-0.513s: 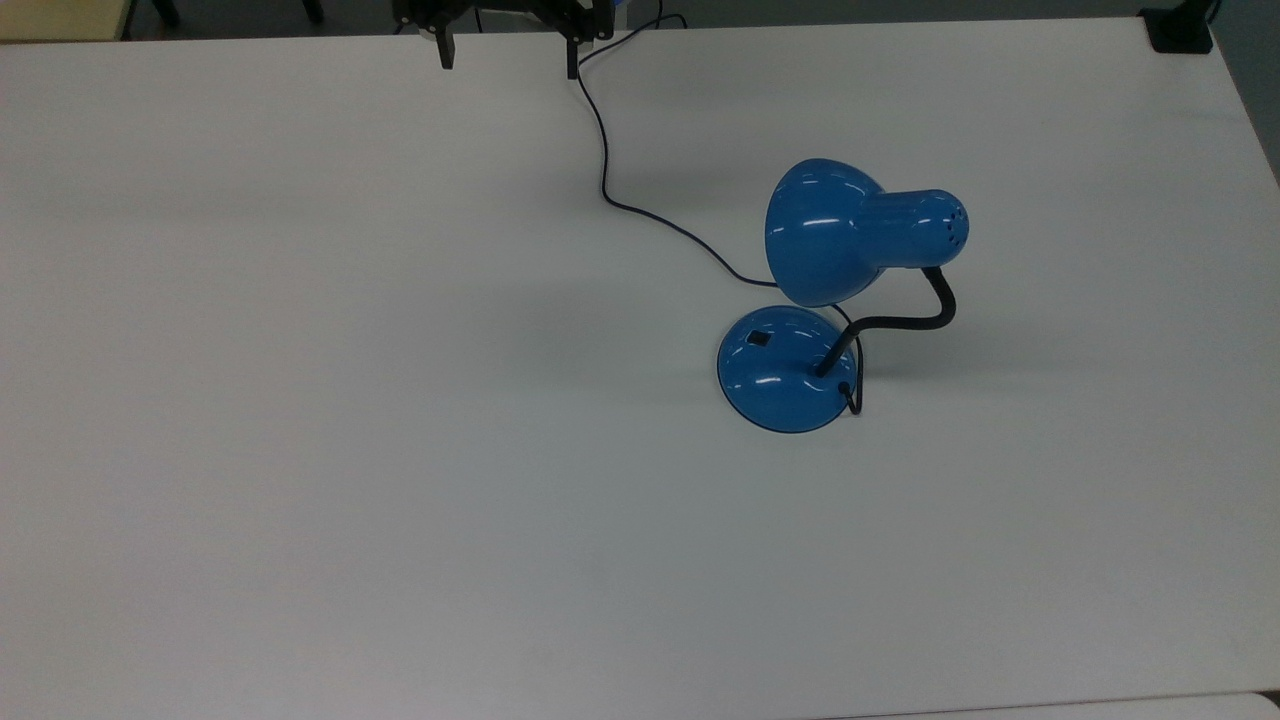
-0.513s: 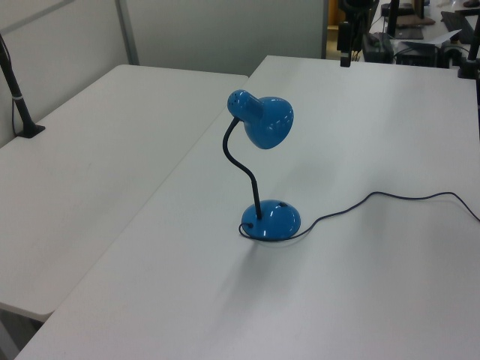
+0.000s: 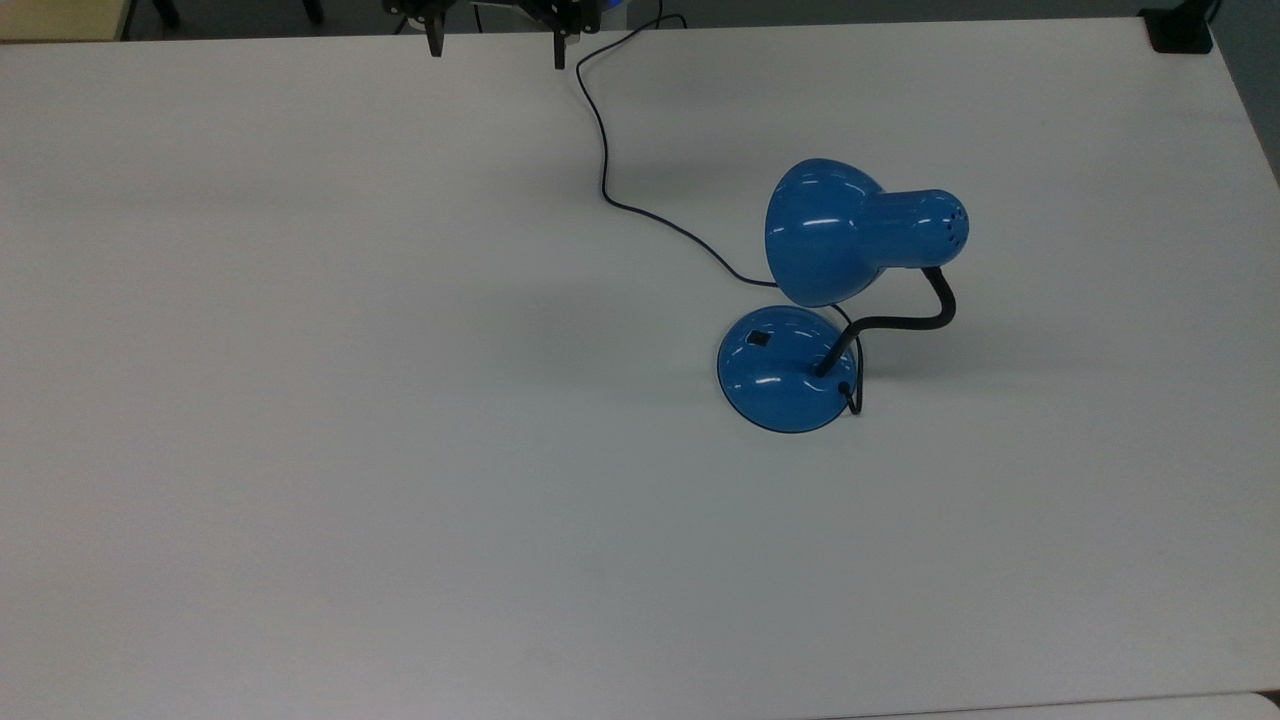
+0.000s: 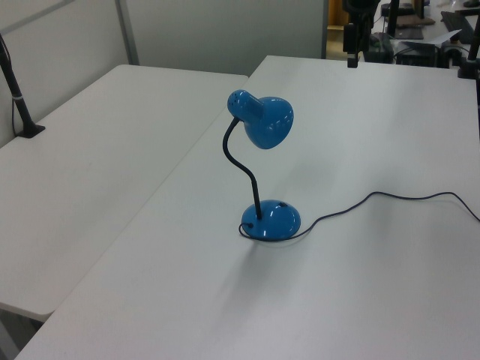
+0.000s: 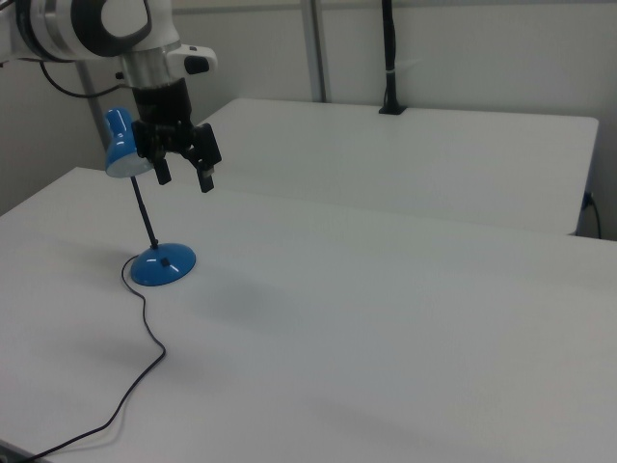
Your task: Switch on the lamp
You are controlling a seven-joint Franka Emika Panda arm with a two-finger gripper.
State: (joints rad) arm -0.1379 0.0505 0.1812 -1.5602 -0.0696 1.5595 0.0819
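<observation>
Lamp (image 3: 830, 290) stands upright on the white tabletop (image 3: 350, 400), its shade partly hidden behind the pincer (image 5: 183, 174) in the right view. Pincer hangs spread and empty, cropped at the top view's upper edge. Switch (image 3: 760, 339) position seemingly unreadable.

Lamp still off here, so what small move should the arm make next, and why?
Probably carry the gripper toward the lamp base. Its fingers are spread and hang at the top view's upper edge, well away from the small black switch on the base.

lamp (image 3: 815, 300) on table (image 3: 300, 450), top view's right | gripper (image 3: 495, 45) over far edge, well apart
</observation>
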